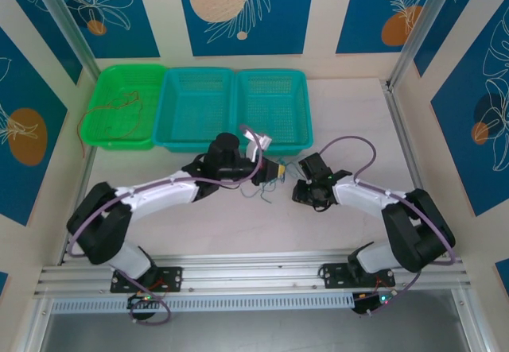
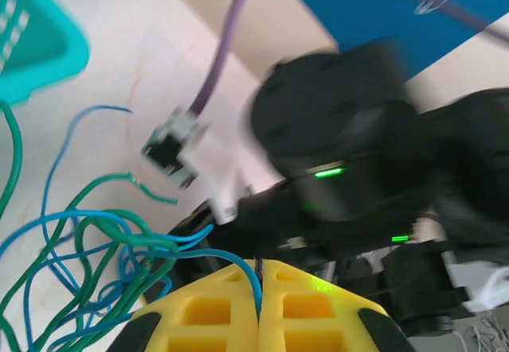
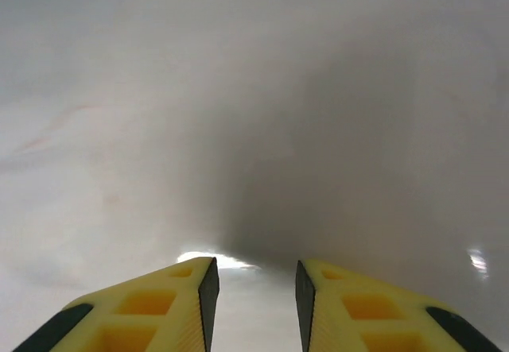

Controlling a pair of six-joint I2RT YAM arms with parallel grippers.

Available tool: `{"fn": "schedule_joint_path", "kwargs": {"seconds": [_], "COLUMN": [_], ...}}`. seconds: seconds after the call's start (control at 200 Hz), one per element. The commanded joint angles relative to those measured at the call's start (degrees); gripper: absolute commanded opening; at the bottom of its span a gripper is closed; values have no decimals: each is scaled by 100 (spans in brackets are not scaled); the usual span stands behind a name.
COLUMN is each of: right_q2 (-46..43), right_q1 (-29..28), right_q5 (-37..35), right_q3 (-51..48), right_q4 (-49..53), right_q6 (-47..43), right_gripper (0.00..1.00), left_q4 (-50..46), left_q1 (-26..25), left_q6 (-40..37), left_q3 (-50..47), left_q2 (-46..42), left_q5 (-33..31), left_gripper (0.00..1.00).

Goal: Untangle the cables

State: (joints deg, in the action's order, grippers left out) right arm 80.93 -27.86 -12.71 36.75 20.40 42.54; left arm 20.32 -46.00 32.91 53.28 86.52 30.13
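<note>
Your thin blue and green cables (image 2: 119, 245) hang tangled above the desk (image 1: 238, 237), one blue strand (image 2: 231, 258) nipped in the left pincer (image 2: 260, 266). The red cable (image 1: 127, 104) loops in the far-left green basket (image 1: 119, 141).

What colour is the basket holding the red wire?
The basket is green; top external view.

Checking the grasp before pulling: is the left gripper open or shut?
Shut: on the left gripper the yellow fingers meet, a blue cable pinched in their seam.

walls (image 1: 278, 18): blue panels, cream stripes, orange discs | table (image 1: 238, 229): pale, glossy | corner posts (image 1: 67, 26): aluminium
</note>
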Motion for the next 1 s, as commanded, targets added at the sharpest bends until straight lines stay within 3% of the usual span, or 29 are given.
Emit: {"fn": "schedule_joint_path", "kwargs": {"seconds": [0.0, 0.14, 0.295, 0.425, 0.555, 0.64, 0.735, 0.885, 0.995], "right_q2": [108, -266, -1161, -1817, -2069, -1956, -1506, -667, -257], "right_q1": [161, 152, 355, 841, 868, 640, 205, -374, -580], "right_q5": [-279, 243, 397, 1266, 1910, 2286, 1987, 1729, 1796], "right_q3": [130, 49, -44, -211, -47, 149, 572, 1088, 1321], "right_q4": [342, -41, 104, 40, 82, 11, 312, 418, 315], "right_q6": [396, -202, -247, -250, -427, -438, -218, -160, -336], "right_gripper": [35, 30, 36, 39, 40, 40, 42, 62, 65], "left_q4": [-144, -964, -1325, -1033, -948, -884, -617, -480, -470], "left_q1": [-29, -30, -32, -45, -129, -193, -250, -353, -357], "left_q6": [-90, -509, -759, -674, -641, -605, -457, -387, -377], "left_q3": [-29, 54, -235, -680, -1030, -1242, -1511, -1685, -1706], "left_q2": [-476, -592, -411, 42, 431, 556, 576, 592, 607], "left_q5": [-179, -490, -950, -703, -663, -642, -608, -706, -783], "left_gripper": [0, 0, 0, 0, 0, 0, 0, 0, 0]}}
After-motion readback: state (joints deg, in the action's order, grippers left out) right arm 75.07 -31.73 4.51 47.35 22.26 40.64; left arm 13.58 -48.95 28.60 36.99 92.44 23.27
